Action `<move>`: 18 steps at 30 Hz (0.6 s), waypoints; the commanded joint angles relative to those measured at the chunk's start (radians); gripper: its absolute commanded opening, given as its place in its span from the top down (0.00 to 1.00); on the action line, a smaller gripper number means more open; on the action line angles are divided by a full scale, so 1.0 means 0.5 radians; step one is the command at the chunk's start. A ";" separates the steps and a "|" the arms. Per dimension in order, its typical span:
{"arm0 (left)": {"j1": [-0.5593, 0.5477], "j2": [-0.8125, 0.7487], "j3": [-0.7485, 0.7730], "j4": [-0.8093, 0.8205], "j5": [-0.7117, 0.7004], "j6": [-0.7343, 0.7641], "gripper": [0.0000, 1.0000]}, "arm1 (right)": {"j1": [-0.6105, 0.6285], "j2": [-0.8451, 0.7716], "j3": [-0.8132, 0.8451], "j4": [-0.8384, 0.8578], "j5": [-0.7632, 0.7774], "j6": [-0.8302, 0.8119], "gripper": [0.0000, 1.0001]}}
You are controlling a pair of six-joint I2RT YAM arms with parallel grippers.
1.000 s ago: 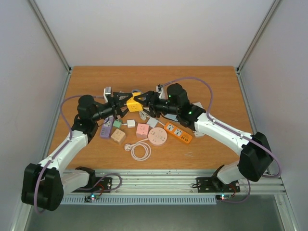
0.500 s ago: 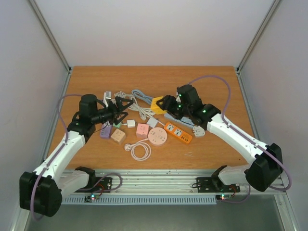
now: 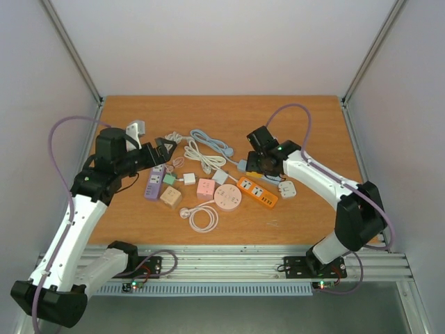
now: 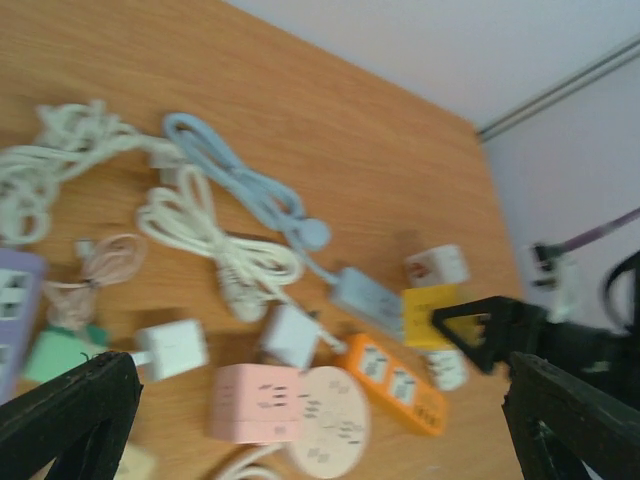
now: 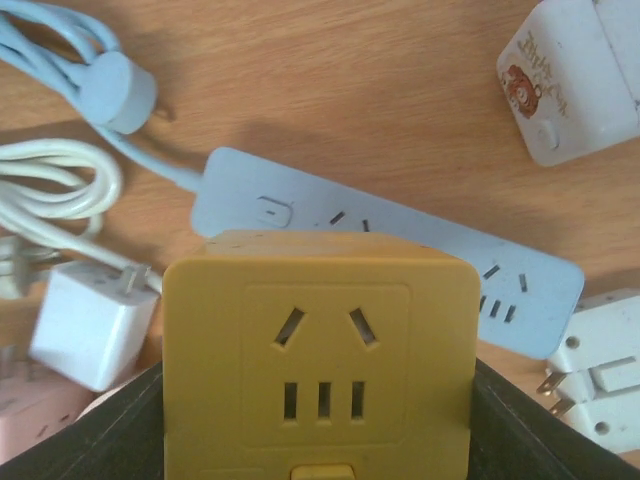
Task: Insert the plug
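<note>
**Right gripper** [image 3: 254, 164]: clamped on the yellow cube adapter [image 5: 320, 350], with 1 of its fingers [image 5: 90, 440] against each side wall. The adapter's socket face looks back at the wrist. Its pins are hidden in every view and presumably point away from the tool.

**Blue power strip** [image 5: 400, 235]: lies on the table [image 5: 300, 60] directly beyond the adapter. Its long axis runs crosswise to the approach line, from the tool's upper left, where the switch [image 5: 272, 212] sits, to its lower right. The adapter covers the middle of the strip. 1 slot pair shows just above the adapter's top edge, and more slots show off its right corner. Whether adapter and strip touch cannot be told.

**Coming move (judged):** it turns on this stacking. It is likely a straight push away from the wrist, with the pins matched to an outlet now hidden under the cube.

**Left gripper** [image 3: 169, 145]: hangs well apart from the strip, its 2 fingers [image 4: 70, 415] spread wide and empty. The right arm is plainly the nearer.
</note>
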 commanded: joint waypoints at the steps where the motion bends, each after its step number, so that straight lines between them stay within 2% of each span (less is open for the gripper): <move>1: 0.006 -0.014 0.010 -0.205 -0.381 0.347 0.01 | -0.021 0.110 0.107 0.036 0.177 -0.129 0.60; 4: 0.017 -0.025 -0.077 -0.111 -0.463 0.369 0.01 | -0.042 0.187 0.146 0.028 0.195 -0.150 0.60; 7: 0.039 -0.018 -0.133 -0.041 -0.355 0.346 0.01 | -0.067 0.241 0.171 0.019 0.180 -0.156 0.60; 18: 0.079 -0.002 -0.157 -0.033 -0.362 0.335 0.01 | -0.079 0.367 0.220 -0.054 0.172 0.002 0.59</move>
